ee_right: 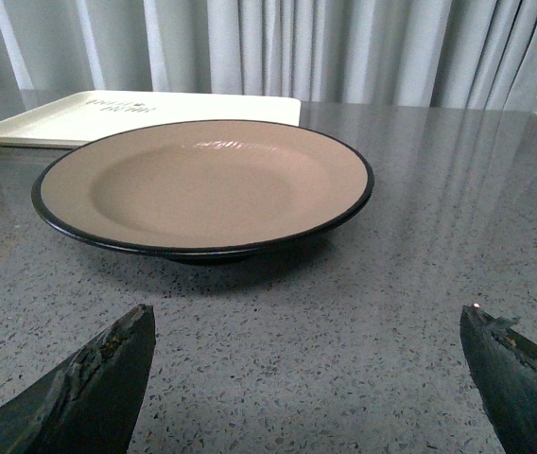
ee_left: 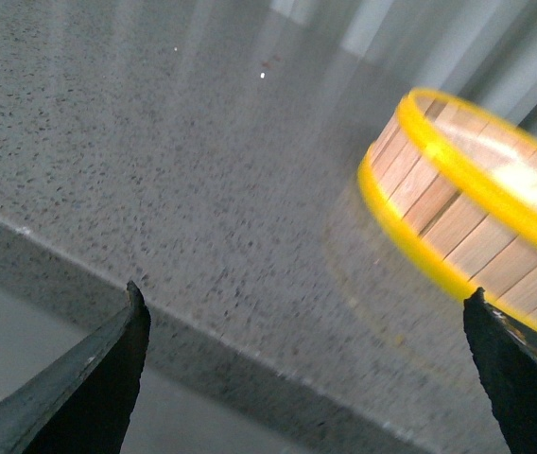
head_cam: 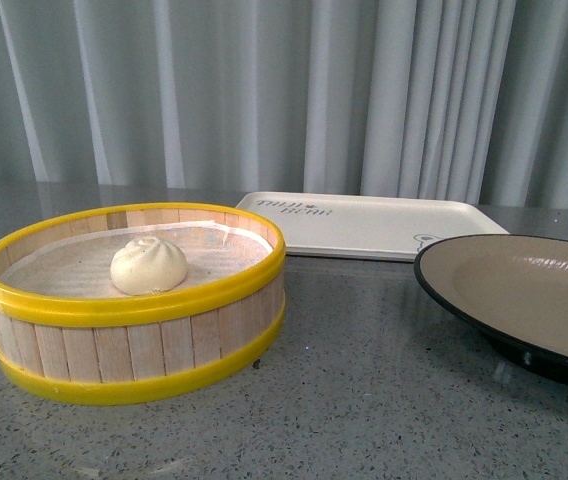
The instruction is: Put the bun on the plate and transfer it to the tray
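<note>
The white pleated bun (head_cam: 149, 266) sits inside the yellow-rimmed wooden steamer basket (head_cam: 134, 350) at the front left. The tan plate with black rim (head_cam: 524, 290) stands empty at the right; it fills the right wrist view (ee_right: 202, 184). The cream tray (head_cam: 364, 225) lies flat behind them, empty, and shows behind the plate in the right wrist view (ee_right: 136, 112). My left gripper (ee_left: 306, 307) is open and empty over the table's edge, beside the basket (ee_left: 467, 227). My right gripper (ee_right: 306, 317) is open and empty, low over the table, short of the plate. Neither arm shows in the front view.
The grey speckled table (head_cam: 364, 400) carries everything; its edge (ee_left: 155, 322) runs under my left gripper. Pale curtains (head_cam: 284, 90) hang close behind the table.
</note>
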`<state>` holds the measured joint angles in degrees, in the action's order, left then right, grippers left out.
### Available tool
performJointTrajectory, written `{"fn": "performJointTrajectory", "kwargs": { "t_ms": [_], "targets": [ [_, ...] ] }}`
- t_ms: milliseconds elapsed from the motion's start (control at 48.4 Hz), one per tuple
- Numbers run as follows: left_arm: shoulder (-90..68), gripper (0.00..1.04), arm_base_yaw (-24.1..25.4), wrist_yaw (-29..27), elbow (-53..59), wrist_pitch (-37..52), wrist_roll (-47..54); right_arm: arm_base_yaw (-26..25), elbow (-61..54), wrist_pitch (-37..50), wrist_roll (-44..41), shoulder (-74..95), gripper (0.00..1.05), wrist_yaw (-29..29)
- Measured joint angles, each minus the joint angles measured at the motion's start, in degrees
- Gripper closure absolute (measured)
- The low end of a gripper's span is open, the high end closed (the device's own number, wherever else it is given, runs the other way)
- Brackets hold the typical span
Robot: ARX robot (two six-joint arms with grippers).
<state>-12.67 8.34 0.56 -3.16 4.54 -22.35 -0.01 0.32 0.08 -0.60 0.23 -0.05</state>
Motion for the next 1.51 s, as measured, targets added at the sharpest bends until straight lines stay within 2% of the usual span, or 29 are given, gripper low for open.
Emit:
{"fn": "performJointTrajectory", "kwargs": {
  "t_ms": [83,165,310,372,413,661,909,1136,1178,1260,1508],
  "targets": [
    [-6.64,0.07,5.60,7.91,-1.97,7.58,-3.45,0.00,0.00,0.00,0.00,-0.02,0.08,0.00],
    [-15.41,0.07,8.46,12.79,-4.02,16.66,-5.18,0.00,0.00,0.00,0.00,-0.02,0.08,0.00],
    [-31.78,0.07,6.12,16.15,-9.14,35.08,-5.79,0.00,0.00,0.00,0.00,-0.02,0.08,0.00],
    [-37.62,0.07,3.93,16.81,-12.50,39.89,-4.66,0.00,0.00,0.00,0.00,-0.02,0.08,0.00],
    [-40.65,0.07,2.54,18.05,-14.95,39.93,-3.56,0.00,0.00,0.00,0.00,-0.02,0.08,0.00],
    [-48.26,0.07,-6.54,23.56,-25.57,37.22,6.21,0.00,0.00,0.00,0.00,-0.02,0.08,0.00],
    [-55.32,0.07,-15.78,22.08,-38.95,27.93,13.90,0.00,0.00,0.00,0.00,-0.02,0.08,0.00],
    [-61.99,0.07,-21.29,11.43,-50.53,9.79,27.15,0.00,0.00,0.00,0.00,-0.02,0.08,0.00],
    [-63.32,0.07,-22.23,7.72,-52.57,5.79,30.34,0.00,0.00,0.00,0.00,-0.02,0.08,0.00],
    [-65.37,0.07,-23.21,4.07,-55.34,1.68,33.44,0.00,0.00,0.00,0.00,-0.02,0.08,0.00],
    [-70.18,0.07,-22.08,2.97,-62.18,-9.46,29.51,0.00,0.00,0.00,0.00,-0.02,0.08,0.00]
  ]
}}
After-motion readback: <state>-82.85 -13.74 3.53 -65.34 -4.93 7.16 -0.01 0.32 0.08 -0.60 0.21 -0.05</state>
